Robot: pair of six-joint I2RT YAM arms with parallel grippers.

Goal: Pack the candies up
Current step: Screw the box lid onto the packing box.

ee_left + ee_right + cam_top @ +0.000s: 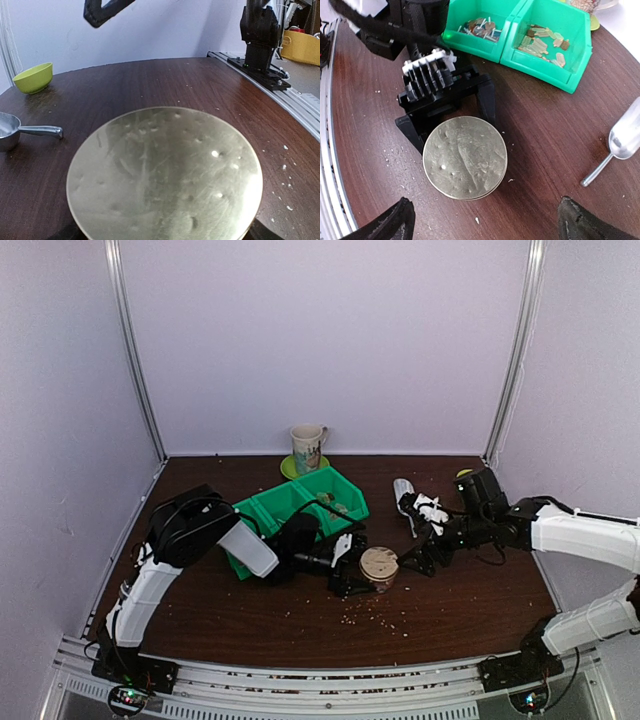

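The left black two-finger gripper (454,129) clasps the round tan-lidded jar (465,160) between its fingers; the right black gripper (485,207) hangs above, jaws spread wide.

Jar (380,568): left flank is taken by the left gripper (354,568), fingers clasping it. Right flank is crowded by the right gripper (425,558), jaws spread wide. Green bins (300,502) block rear-left, scoop (404,490) rear-right. The near table (300,635) strip is passable.

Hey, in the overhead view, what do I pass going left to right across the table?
Green bins → round jar lid → metal scoop → small green bowl. The mug stands behind the bins, so I skip it.
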